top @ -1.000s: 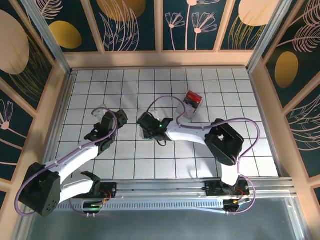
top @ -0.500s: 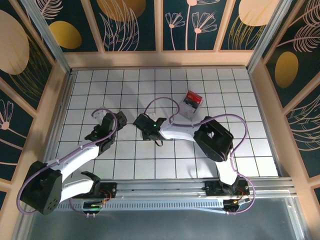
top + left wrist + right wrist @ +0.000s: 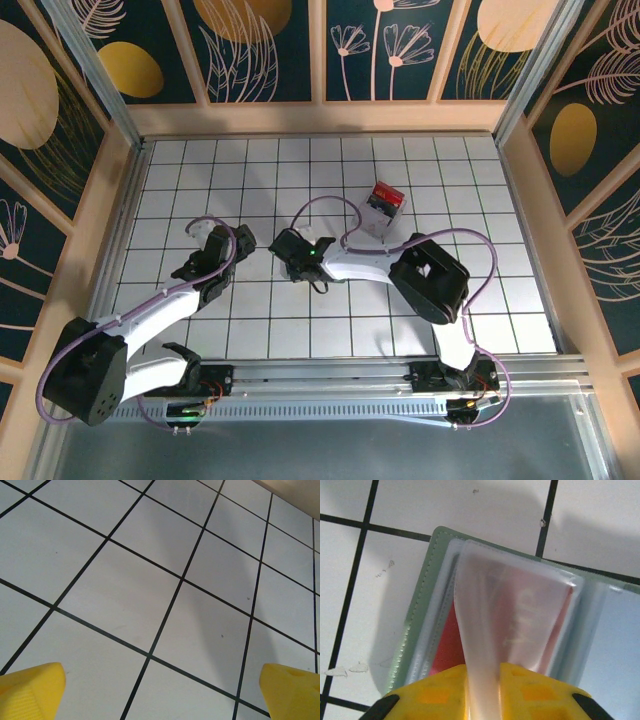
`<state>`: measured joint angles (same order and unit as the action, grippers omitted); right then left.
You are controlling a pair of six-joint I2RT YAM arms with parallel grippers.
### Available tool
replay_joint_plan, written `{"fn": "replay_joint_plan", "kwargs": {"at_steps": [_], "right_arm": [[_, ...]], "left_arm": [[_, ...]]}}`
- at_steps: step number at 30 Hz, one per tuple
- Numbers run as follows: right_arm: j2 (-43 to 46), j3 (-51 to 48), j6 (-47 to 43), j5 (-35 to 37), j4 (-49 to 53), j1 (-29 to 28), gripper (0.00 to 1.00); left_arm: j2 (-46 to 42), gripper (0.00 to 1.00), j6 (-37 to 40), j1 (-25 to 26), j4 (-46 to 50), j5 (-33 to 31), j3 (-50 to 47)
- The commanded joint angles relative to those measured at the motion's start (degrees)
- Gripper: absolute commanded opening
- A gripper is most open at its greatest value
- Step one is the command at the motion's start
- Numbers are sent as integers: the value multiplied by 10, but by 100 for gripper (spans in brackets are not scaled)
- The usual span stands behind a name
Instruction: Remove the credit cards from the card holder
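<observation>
Over the card holder [image 3: 417, 615], right wrist view: right end effector [image 3: 485, 692] grips the card holder by its clear sleeve [image 3: 480, 605]. The holder lies open on the surface [image 3: 470, 510], with a red credit card [image 3: 445, 647] inside.
Top view: right end effector [image 3: 291, 250] covers the card holder; left end effector [image 3: 208, 232] is left of it, apart.
Left wrist view: left end effector [image 3: 160, 695] stands wide open above the tiled surface.

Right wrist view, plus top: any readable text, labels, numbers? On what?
Red credit card in the card holder: pale lettering behind the clear sleeve, too blurred to read.
Clear box, top view: red and black contents, too small to read.
No other text legible.
</observation>
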<state>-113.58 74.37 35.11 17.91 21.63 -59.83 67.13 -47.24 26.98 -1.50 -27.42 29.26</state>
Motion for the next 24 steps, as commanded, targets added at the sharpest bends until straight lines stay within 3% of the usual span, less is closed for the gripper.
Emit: {"fn": "replay_joint_plan", "kwargs": {"at_steps": [1,10,15,24], "right_arm": [[20,-22,2,-28,7,-1,17],[76,-72,-15,-72,-20,-6,10],[96,-93,-6,-53,-7,-5,22],[107,-101,21,-4,13,-5,33]], "left_arm": [[1,99,2,-4,-12,4,14],[-16,99,17,-3,-15,14,18],[-20,99,26,-3,-14,24,24],[-28,99,33,-3,-8,25,31]]}}
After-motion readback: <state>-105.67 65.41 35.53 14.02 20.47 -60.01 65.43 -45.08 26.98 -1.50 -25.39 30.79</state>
